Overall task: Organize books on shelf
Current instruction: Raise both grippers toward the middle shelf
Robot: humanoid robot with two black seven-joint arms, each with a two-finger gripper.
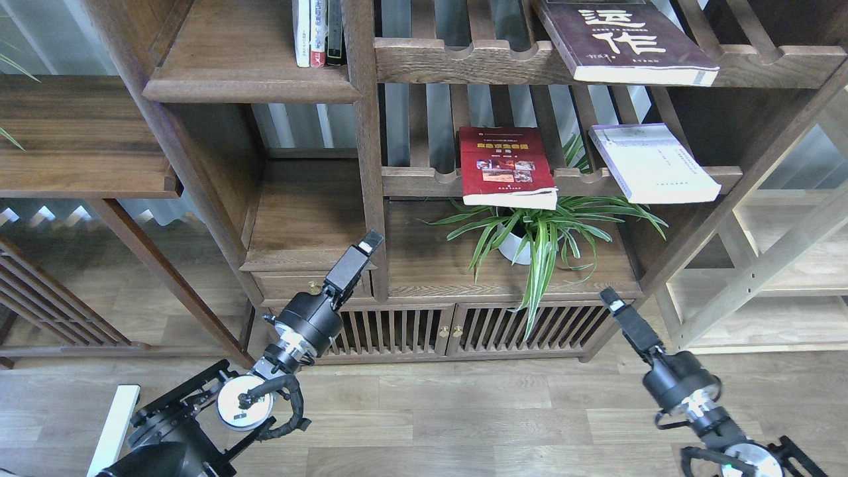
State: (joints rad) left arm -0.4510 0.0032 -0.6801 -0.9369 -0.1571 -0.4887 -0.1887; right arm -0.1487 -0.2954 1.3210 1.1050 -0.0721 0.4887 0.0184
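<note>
Floorboards of pale wood lie nearest, with both black arms rising over them. Left tool (370, 242) points up in front of the bookcase's centre post, and right tool (611, 301) points up beside the low cabinet's right corner; both are seen end-on and dark, so I cannot tell whether either is open or closed, and neither holds anything. Behind them a spider plant (540, 232) sits in a white pot above the cabinet doors. Higher, on a slatted rack, the red book (505, 165) and the pale lavender book (652, 162) lie flat, apart from each other. On the rack above rests the maroon book (623, 41). To the upper left, the solid shelf (245, 73) carries three thin upright volumes (318, 33) at its right end.
</note>
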